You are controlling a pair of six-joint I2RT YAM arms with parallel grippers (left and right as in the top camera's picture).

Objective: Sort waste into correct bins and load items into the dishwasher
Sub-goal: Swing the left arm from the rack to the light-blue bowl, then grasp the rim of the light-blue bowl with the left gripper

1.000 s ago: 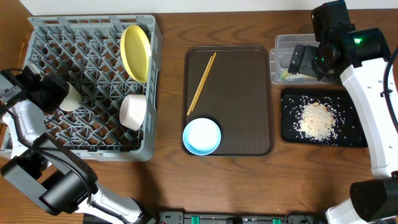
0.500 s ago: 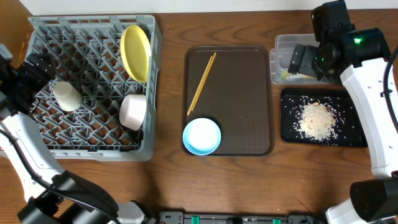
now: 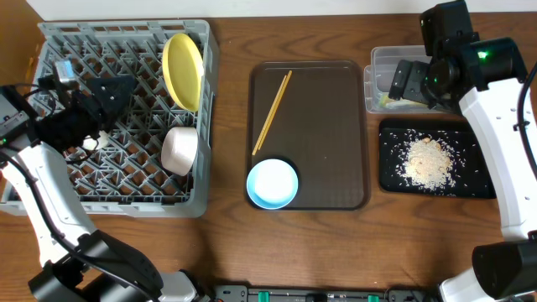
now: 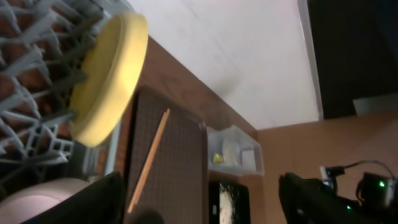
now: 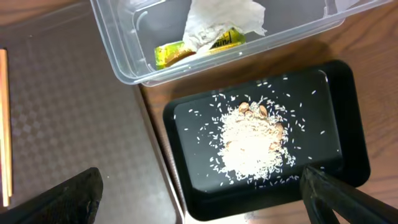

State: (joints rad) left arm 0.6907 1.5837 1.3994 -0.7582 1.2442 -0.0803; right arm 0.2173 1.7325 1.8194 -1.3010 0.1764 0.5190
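The grey dishwasher rack (image 3: 126, 180) holds the yellow plate (image 3: 183, 69) upright, the white bowl (image 3: 179, 149) and a cream cup (image 3: 90, 143), mostly hidden under my left arm. My left gripper (image 3: 111, 99) hovers open and empty over the rack; its view shows the plate (image 4: 109, 78). Chopsticks (image 3: 273, 111) and the light blue bowl (image 3: 272, 183) lie on the brown tray (image 3: 336, 126). My right gripper (image 5: 199, 205) hangs open and empty above the clear tub behind the black tray (image 5: 336, 112) of rice scraps (image 5: 255, 140). The clear tub (image 5: 124, 37) holds the white paper (image 5: 221, 18) and green wrapper (image 5: 199, 46).
The brown serving tray sits mid-table between the rack and the two bins. The clear tub (image 3: 377, 63) stands behind the black tray (image 3: 394, 168) at the right. Bare wooden tabletop (image 3: 226, 243) runs along the front edge.
My left gripper opened and let go of the cream cup in the rack, drew back left, then swung right over the rack. The right arm has not moved.
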